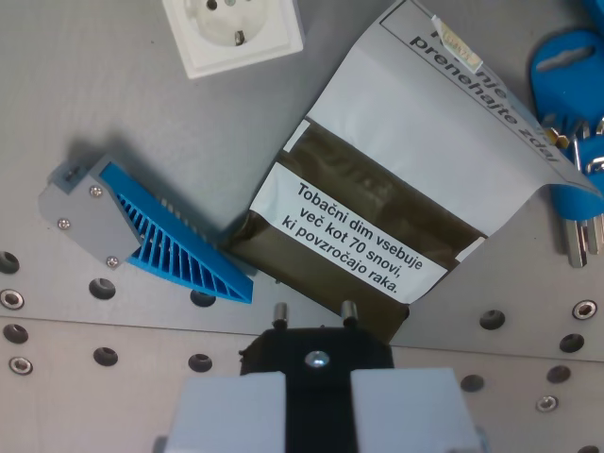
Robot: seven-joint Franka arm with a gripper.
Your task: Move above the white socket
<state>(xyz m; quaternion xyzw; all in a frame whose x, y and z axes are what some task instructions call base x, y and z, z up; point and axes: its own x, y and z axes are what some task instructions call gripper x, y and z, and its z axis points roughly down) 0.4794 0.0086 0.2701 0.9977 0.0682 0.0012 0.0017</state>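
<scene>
1. Grey block with blue ribbed fin part (142, 236): left, mid-distance, lying on the perforated metal table (57, 85). No writing seen.

2. White socket (233, 33): far, left of centre, partly cut off by the top edge. Well apart from the gripper; the gripper is not yet above it. No marking legible.

3. Gripper (316, 401): near, centre. Pale fingers (231, 411) pinch a black two-pin plug (316, 354), pins pointing far.

4. Tobacco pouch (396, 179): centre to right, flap open. Label reads "Tobačni dim vsebuje več kot 70 snovi, ki povzročajo raka." Flap text partly cut: "prenehajte zdaj".

5. Blue-capped keys (571, 123): far right, touching the flap's edge.

Risk, judged: a low path to the socket may drag the plug pins over the pouch's left corner or the blue fin.
</scene>
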